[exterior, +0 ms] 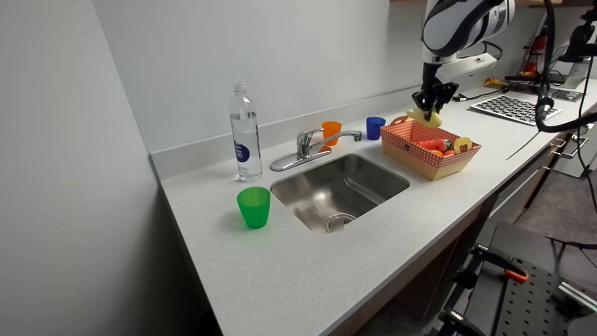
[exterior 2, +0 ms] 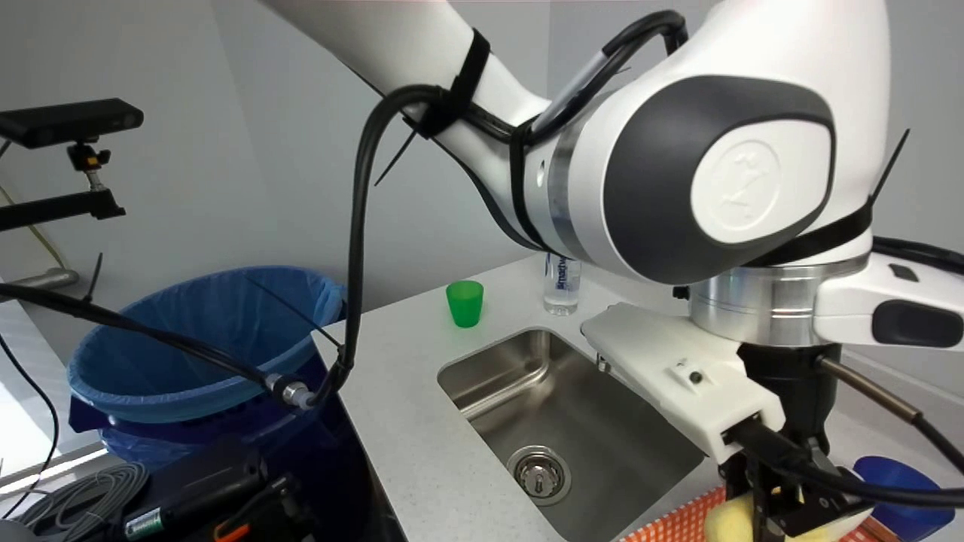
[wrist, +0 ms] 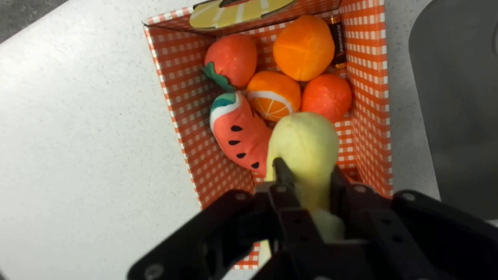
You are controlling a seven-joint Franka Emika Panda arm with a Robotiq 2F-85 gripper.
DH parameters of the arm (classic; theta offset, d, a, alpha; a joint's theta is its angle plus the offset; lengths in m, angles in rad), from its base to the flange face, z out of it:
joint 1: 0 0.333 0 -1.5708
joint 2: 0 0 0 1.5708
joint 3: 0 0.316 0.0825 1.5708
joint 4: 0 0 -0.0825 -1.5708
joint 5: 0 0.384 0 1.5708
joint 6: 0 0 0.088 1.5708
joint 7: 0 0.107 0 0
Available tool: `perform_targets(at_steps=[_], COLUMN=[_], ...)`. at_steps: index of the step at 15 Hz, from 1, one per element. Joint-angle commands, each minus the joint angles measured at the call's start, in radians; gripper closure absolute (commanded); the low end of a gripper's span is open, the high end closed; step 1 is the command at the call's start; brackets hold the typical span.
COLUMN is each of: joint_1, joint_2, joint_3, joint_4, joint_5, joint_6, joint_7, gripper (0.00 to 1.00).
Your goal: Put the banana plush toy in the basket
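The banana plush toy is pale yellow and shows in both exterior views (exterior: pixel 433 120) (exterior 2: pixel 727 521) and in the wrist view (wrist: pixel 305 140). My gripper (wrist: pixel 307 167) is opening around it, one finger on each side of its body. In an exterior view the gripper (exterior: pixel 430 113) holds it over the far end of the basket, around rim height or a little above. The basket (exterior: pixel 406 161) has red-and-white checked sides and a tan lower wall; its checked wall also shows in the wrist view (wrist: pixel 367 89). The gripper hides the toy's rear part in the wrist view.
The basket holds several plush fruits, including a watermelon slice (wrist: pixel 243 134) and an orange (wrist: pixel 303 48). A steel sink (exterior: pixel 373 182) lies beside it. A blue cup (exterior: pixel 374 129), orange cup (exterior: pixel 331 132), faucet (exterior: pixel 305 148), bottle (exterior: pixel 246 140) and green cup (exterior: pixel 254 208) stand on the counter.
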Motion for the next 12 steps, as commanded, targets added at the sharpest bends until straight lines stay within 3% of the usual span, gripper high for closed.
perform_targets(at_steps=[1,7,12], joint_1=[0.006,0.014,0.029], joint_2=[0.017,0.003,-0.021], joint_3=[-0.003,0.003,0.019], joint_4=[0.010,-0.010,-0.019], joint_5=[0.012,0.011,0.031], joint_6=[-0.033,-0.033,-0.067], joint_7=[0.023,0.018,0.027], gripper=[0.43,0.01,0.00])
